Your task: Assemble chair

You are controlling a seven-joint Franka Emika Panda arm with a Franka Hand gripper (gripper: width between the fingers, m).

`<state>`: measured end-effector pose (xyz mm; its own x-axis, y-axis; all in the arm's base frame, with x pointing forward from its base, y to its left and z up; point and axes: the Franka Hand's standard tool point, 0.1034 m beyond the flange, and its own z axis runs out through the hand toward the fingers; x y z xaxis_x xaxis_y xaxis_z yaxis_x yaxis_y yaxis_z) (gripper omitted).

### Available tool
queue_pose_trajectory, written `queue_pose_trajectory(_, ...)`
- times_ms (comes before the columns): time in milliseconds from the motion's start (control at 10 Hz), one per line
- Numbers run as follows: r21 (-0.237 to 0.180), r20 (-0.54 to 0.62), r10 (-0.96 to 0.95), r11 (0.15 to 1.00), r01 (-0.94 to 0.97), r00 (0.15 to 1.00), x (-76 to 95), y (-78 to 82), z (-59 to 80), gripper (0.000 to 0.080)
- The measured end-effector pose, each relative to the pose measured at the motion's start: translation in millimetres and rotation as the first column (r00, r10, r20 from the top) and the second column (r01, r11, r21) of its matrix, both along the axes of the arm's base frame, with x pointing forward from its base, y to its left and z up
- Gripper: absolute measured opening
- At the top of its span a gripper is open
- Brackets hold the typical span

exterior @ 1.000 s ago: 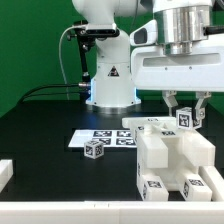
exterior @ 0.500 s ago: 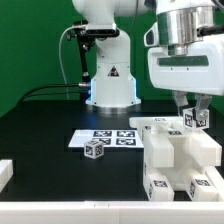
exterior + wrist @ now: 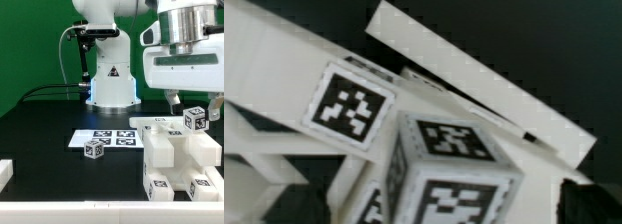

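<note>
The partly built chair (image 3: 180, 160) is a chunky white structure with tagged blocks, at the front of the exterior view's right. My gripper (image 3: 194, 121) hangs just above its top and is open around a small white tagged block (image 3: 195, 117), which rests on the structure. In the wrist view this block (image 3: 446, 175) fills the middle, with a tagged chair slab (image 3: 335, 100) close beside and under it. My dark fingertips show at the bottom corners of the wrist view. A loose small tagged cube (image 3: 94, 149) lies on the black table.
The marker board (image 3: 108, 137) lies flat mid-table, just behind the loose cube. The arm's white base (image 3: 110, 80) stands at the back. A white part (image 3: 5, 172) shows at the exterior view's left edge. A white rail runs along the table's front.
My gripper has barely moved and has opened, letting go of the small tagged block. The chair structure and the loose cube have not moved.
</note>
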<state>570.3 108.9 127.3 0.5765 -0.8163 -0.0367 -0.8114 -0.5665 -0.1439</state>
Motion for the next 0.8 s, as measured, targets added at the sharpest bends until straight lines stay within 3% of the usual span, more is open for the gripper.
queue_pose_trajectory(200,-0.027,0.017,0.275,0.961,-0.275,0.961,-2.8,3.1,-1.4,0.0648)
queue_pose_trajectory(500,-0.052,0.032,0.457,0.889,-0.455,0.889,-2.6,1.7,-1.6,0.0649)
queue_pose_trajectory(600,-0.084,0.032,0.643,0.764,-0.639,0.765,-3.8,0.2,-2.3,0.0649)
queue_pose_trajectory(800,-0.118,0.035,0.8,0.599,-0.792,0.6,-3.5,-2.5,-2.5,0.0649)
